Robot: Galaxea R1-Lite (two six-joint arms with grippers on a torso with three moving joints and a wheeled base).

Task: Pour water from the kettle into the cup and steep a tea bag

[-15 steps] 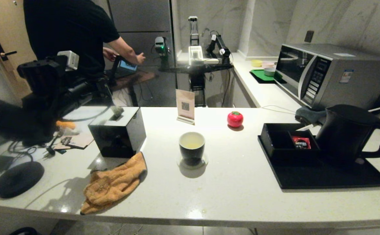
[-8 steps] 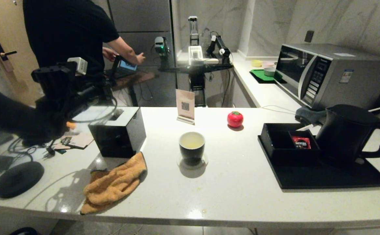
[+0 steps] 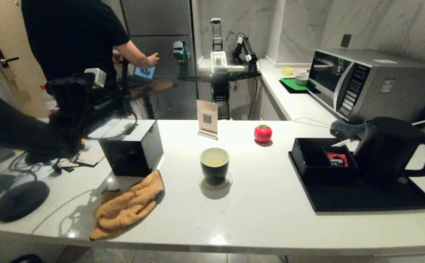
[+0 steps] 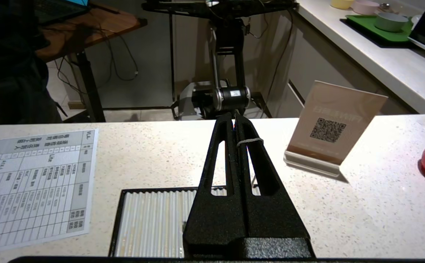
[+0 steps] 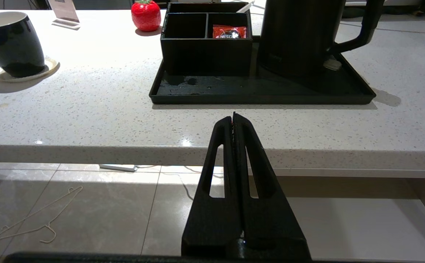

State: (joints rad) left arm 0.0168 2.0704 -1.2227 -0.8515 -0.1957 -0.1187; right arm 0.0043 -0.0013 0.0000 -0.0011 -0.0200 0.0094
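two tapered matte-black grippers, left [image 4: 234,118] and right [image 5: 233,116], jaws pressed together

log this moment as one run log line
left end effector: shut, above tissue box | right end effector: shut, at counter edge | cup: holds water | kettle: on tray

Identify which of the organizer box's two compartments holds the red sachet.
The compartment nearer the kettle holds the red sachet; the organizer box's other compartment looks empty.
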